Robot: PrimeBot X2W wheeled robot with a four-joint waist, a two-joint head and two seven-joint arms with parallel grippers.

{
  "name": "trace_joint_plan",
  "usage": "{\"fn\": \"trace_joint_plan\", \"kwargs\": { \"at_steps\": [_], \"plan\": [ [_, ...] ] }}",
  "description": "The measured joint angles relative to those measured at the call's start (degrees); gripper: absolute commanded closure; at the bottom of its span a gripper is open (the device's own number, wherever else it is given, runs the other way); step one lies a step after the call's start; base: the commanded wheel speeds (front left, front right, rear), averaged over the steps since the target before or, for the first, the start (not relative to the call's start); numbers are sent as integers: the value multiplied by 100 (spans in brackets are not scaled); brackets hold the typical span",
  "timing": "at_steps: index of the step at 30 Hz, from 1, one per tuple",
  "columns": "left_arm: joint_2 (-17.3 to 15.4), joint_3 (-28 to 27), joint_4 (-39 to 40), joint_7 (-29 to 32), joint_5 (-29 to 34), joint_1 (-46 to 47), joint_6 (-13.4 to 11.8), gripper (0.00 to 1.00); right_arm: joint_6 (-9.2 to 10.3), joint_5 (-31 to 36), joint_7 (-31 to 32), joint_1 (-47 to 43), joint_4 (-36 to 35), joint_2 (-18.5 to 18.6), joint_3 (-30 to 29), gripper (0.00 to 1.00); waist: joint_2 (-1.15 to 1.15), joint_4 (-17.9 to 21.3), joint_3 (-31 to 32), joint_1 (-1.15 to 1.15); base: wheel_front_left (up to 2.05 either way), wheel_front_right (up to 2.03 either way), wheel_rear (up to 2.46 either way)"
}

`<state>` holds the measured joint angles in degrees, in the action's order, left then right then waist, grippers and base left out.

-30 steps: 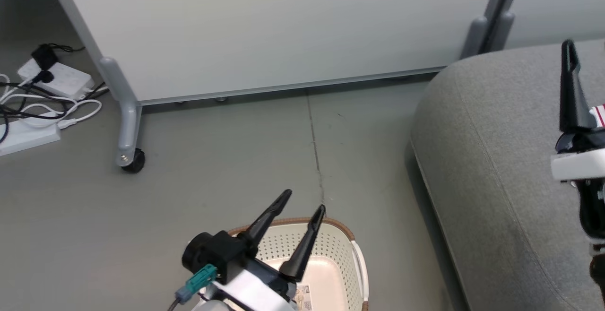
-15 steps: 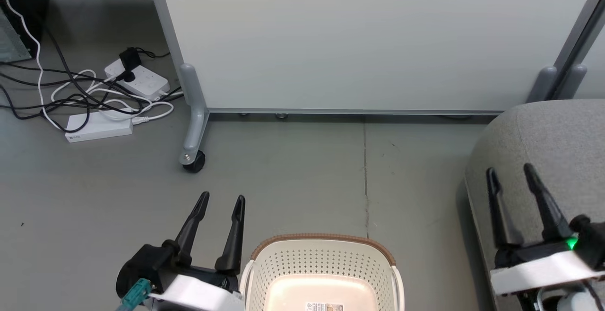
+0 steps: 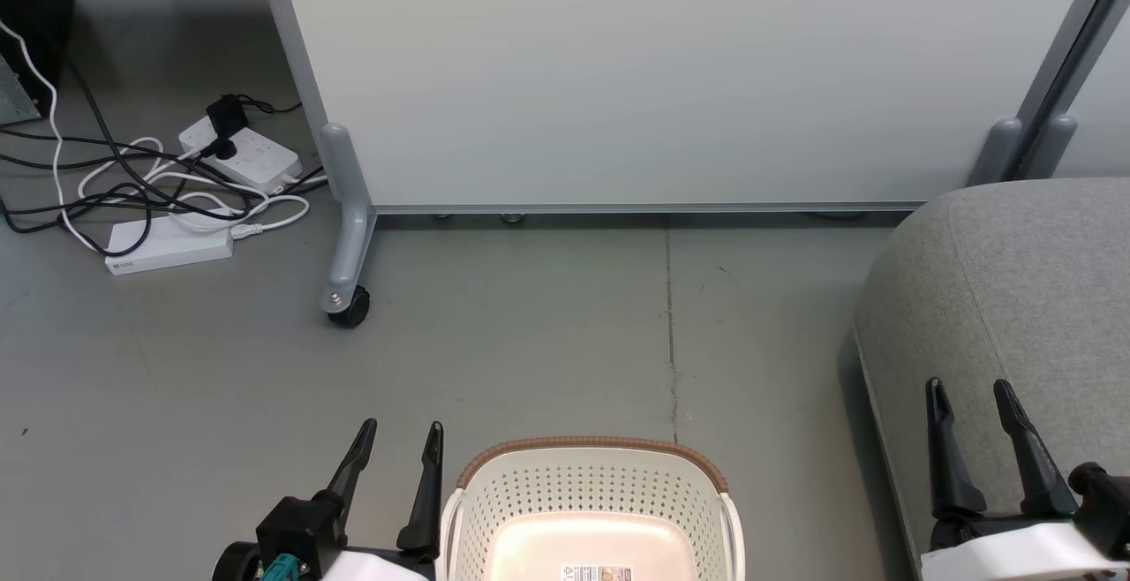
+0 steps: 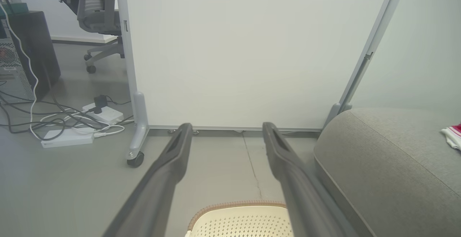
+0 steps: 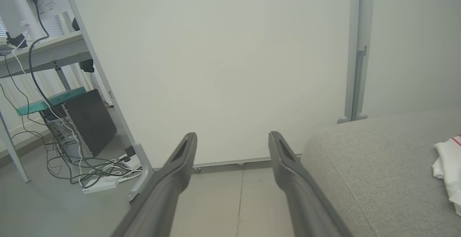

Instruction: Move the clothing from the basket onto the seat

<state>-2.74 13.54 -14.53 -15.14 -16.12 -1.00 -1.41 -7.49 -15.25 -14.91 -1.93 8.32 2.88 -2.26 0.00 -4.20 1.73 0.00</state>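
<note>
The clothing point(image 5: 448, 168), crumpled white fabric with red stripe trim, lies on the large grey upholstered sofa seat point(image 3: 1015, 281); it's cut by the frame edge, so I can't tell its long axis. Oval cream perforated plastic basket point(image 3: 591, 484) sits on the floor near the sofa. Left gripper point(image 3: 402, 429) beside the basket and right gripper point(image 3: 968, 385) over the sofa edge are both spread and empty, fingers pointing at the pale partition panel point(image 3: 618, 78).

dark tapered jaws, white wrists point(image 3: 1015, 556), teal connector point(image 3: 281, 566)

An office: wheeled partition point(image 3: 618, 78), swivel chair point(image 4: 94, 3), computer tower point(image 5: 90, 121).
</note>
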Motion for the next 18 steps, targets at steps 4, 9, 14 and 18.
{"fn": "trace_joint_plan", "kwargs": {
  "at_steps": [4, 9, 14, 18],
  "plan": [
    [-3, 31, -36, -1, -1, 5, -31, 0, 0, -182, 1, -11, 35, -5, 74, 0, 0, 46, -17, 0, 0, 0, 0],
    [-7, 24, -148, 0, -53, 27, -337, 0, 0, -216, 0, -21, 136, -13, 108, 0, 0, 71, -6, 0, 0, 0, 0],
    [-4, 44, -116, 0, -68, 34, -369, 0, 0, -246, 0, -21, 136, -13, 96, 0, 0, 76, 2, 0, 0, 0, 0],
    [-4, 38, -112, 0, -88, 34, -318, 0, 0, -246, 0, -20, 140, -14, 81, 0, 0, 76, 5, 0, 0, 0, 0]
  ]
}}
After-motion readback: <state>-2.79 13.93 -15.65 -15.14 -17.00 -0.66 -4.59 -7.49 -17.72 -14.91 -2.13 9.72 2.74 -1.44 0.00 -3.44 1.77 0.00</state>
